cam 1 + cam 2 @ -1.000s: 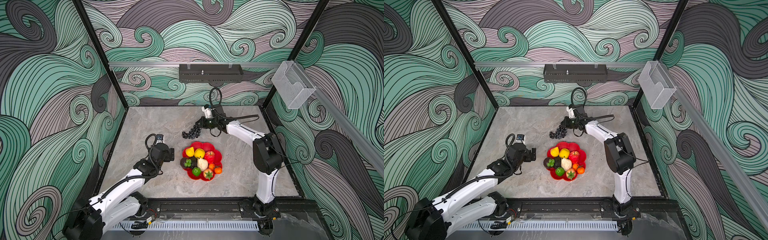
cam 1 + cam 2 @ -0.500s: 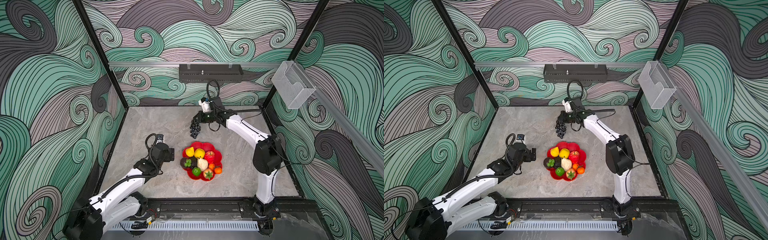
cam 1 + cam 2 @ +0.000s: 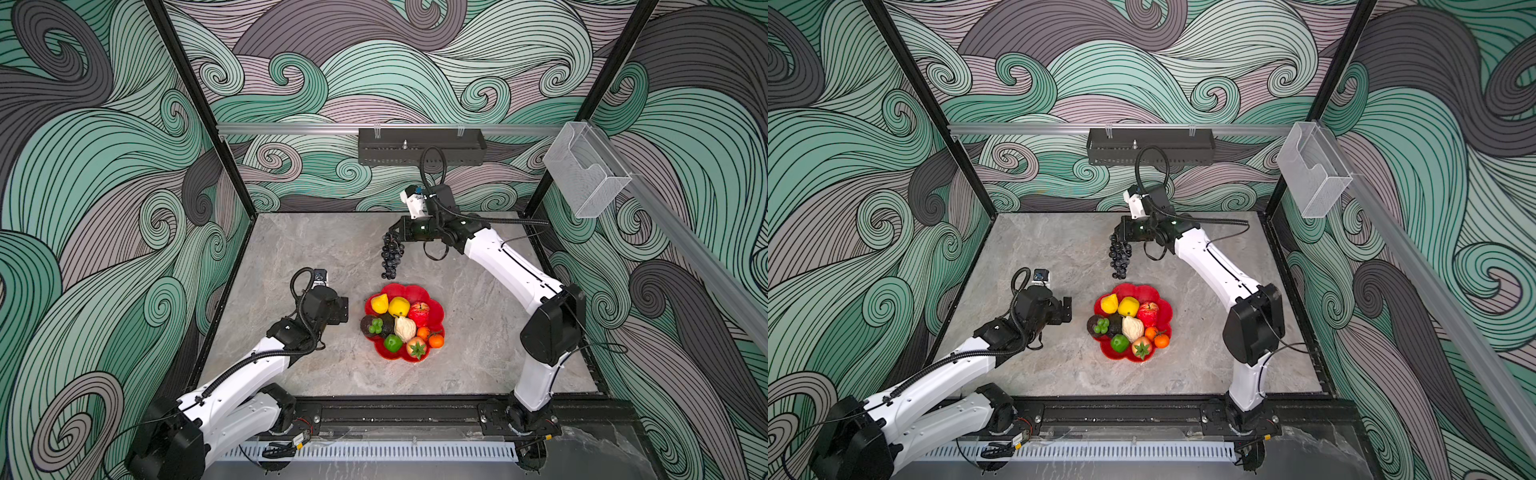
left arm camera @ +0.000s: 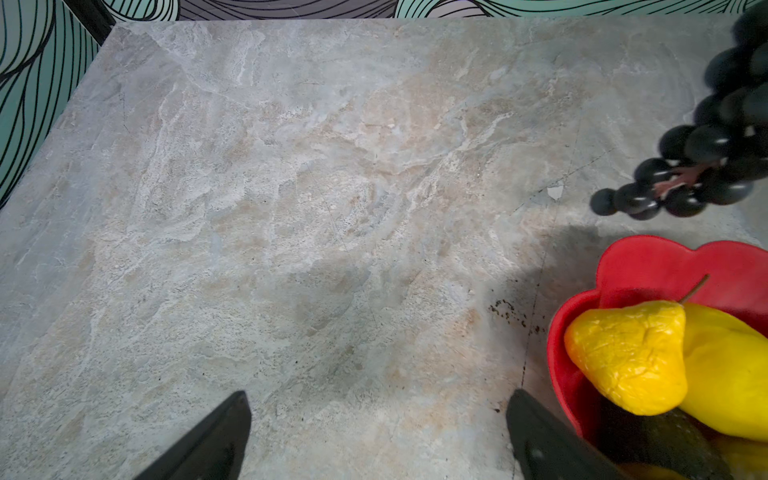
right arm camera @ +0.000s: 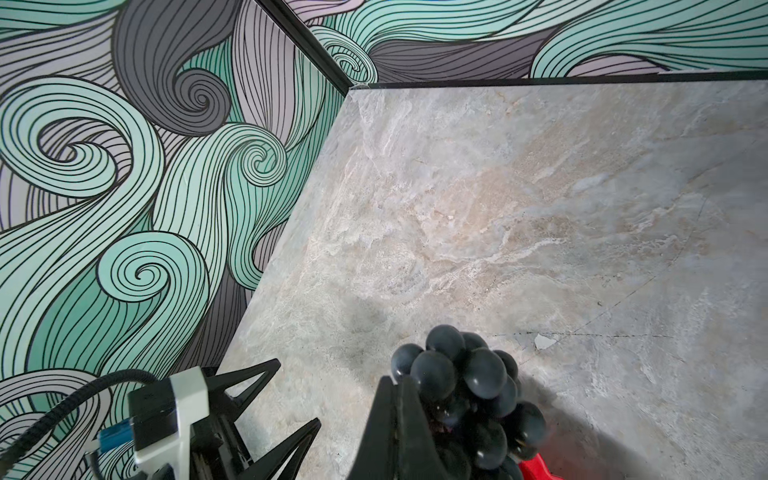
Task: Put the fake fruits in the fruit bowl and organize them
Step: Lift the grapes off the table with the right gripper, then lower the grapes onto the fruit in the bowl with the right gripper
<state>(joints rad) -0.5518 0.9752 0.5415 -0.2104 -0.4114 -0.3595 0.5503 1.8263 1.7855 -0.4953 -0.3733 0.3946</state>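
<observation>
The left pincer (image 3: 343,309) hovers over the counter (image 3: 316,245) just left of the bowl (image 3: 417,289), its jaws spread wide with nothing between them. The bowl sits mid-counter, somewhat nearer the front edge, and holds a yellow pear (image 3: 379,303), lemon (image 3: 399,306), apple (image 3: 419,312), avocado (image 3: 367,324), cream pear (image 3: 404,328), lime (image 3: 392,343), strawberry (image 3: 417,347) and tangerine (image 3: 436,341). The grapes (image 3: 392,257) dangle above the counter just behind the bowl's back rim. The right pincer (image 3: 395,233) is clamped tight on the top of the bunch, toward the back edge.
</observation>
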